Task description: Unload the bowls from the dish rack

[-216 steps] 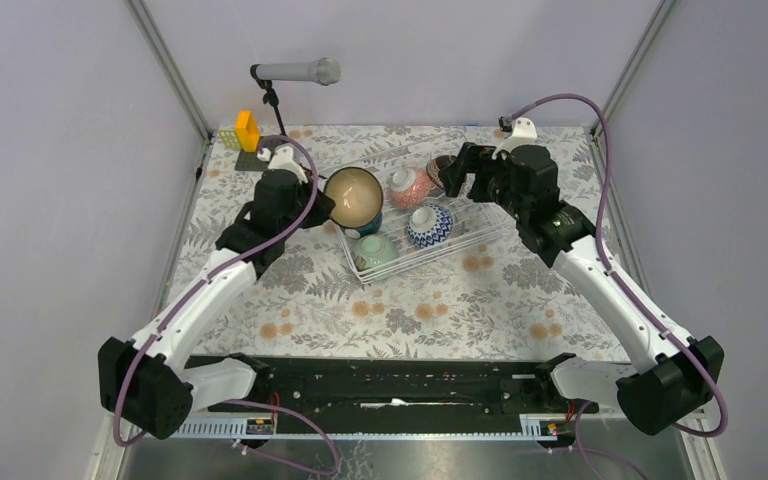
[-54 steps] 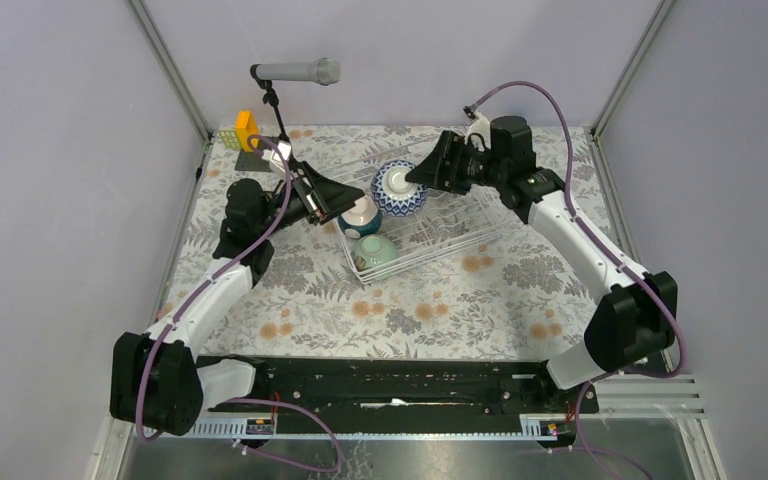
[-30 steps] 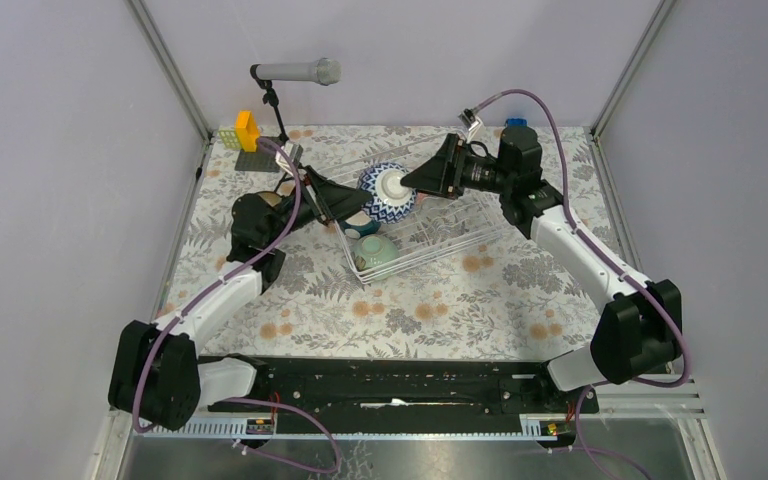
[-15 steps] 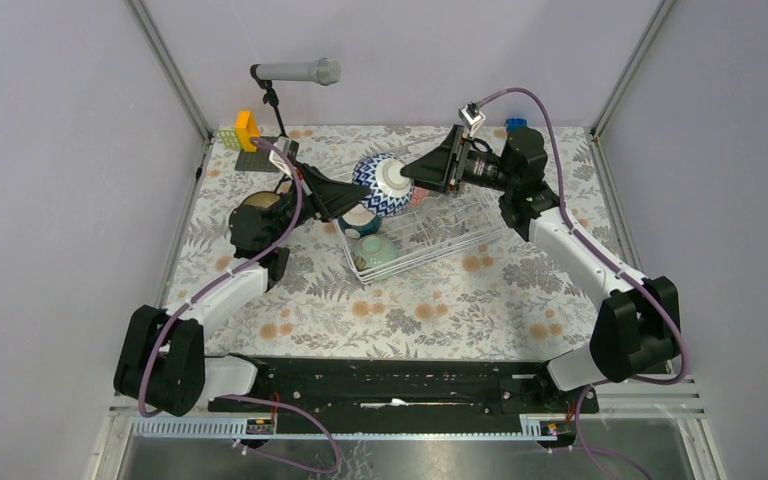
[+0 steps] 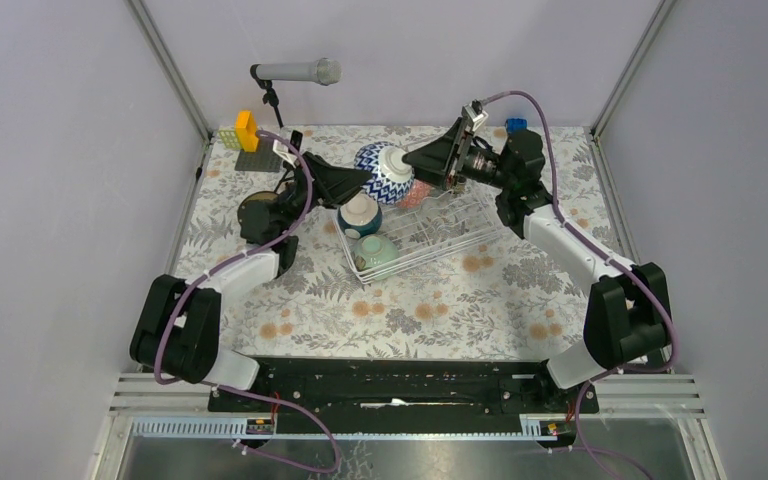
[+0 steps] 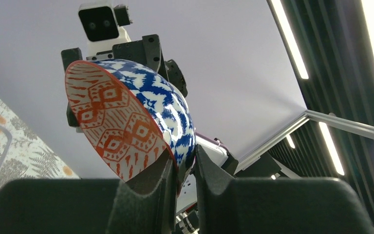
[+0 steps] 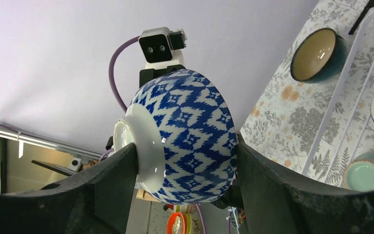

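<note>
The blue-white zigzag bowl (image 5: 382, 172) hangs on its side in the air above the rack's left end, between both grippers. My left gripper (image 5: 358, 184) is shut on its rim; in the left wrist view (image 6: 185, 168) one finger lies inside on the red-patterned lining (image 6: 117, 126). My right gripper (image 5: 416, 164) clamps the bowl (image 7: 187, 131) across foot and side. The white wire dish rack (image 5: 450, 232) holds the teal bowl (image 5: 360, 214), the pale green bowl (image 5: 376, 250) and the partly hidden pink bowl (image 5: 419, 194). A dark bowl with tan inside (image 7: 316, 61) stands on the cloth left of the rack.
A microphone (image 5: 296, 72) on a black stand rises at the back left, with yellow and orange blocks (image 5: 244, 132) beside it. A small blue object (image 5: 516, 125) lies at the back right. The floral cloth (image 5: 410, 310) covers the table in front of the rack.
My right gripper lifted the zigzag bowl out of the rack and carried it up and left. My left gripper rose to meet it and closed on its rim.
</note>
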Action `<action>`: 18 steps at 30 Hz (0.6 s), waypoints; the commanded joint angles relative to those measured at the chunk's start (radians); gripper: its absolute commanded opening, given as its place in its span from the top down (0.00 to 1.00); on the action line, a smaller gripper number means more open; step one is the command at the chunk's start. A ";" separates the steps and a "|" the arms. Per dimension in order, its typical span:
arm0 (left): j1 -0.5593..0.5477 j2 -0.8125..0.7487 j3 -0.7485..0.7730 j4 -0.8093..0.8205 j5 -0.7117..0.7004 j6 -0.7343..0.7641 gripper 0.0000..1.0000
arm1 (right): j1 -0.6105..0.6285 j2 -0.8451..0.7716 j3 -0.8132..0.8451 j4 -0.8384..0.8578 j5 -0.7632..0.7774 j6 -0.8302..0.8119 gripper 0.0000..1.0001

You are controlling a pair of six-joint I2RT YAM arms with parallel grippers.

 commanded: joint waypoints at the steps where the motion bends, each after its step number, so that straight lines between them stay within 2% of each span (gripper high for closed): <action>1: -0.031 0.000 0.133 0.180 -0.077 -0.037 0.82 | 0.020 0.038 -0.014 0.059 0.014 -0.024 0.38; 8: -0.032 0.029 0.167 0.180 -0.123 -0.022 0.83 | 0.019 0.056 -0.018 0.077 0.057 -0.008 0.37; 10: -0.032 0.044 0.181 0.180 -0.129 -0.023 0.86 | 0.020 0.063 -0.018 0.087 0.063 0.002 0.37; 12: -0.034 0.056 0.193 0.179 -0.135 -0.024 0.94 | 0.019 0.068 -0.020 0.093 0.066 0.005 0.36; 13: -0.035 0.061 0.198 0.179 -0.138 -0.026 0.99 | 0.020 0.069 -0.020 0.093 0.065 0.005 0.35; 15: -0.038 0.069 0.205 0.178 -0.142 -0.025 1.00 | 0.020 0.068 -0.021 0.075 0.073 -0.008 0.32; 18: -0.040 0.073 0.201 0.174 -0.144 -0.021 1.00 | 0.019 0.055 -0.015 0.006 0.096 -0.063 0.23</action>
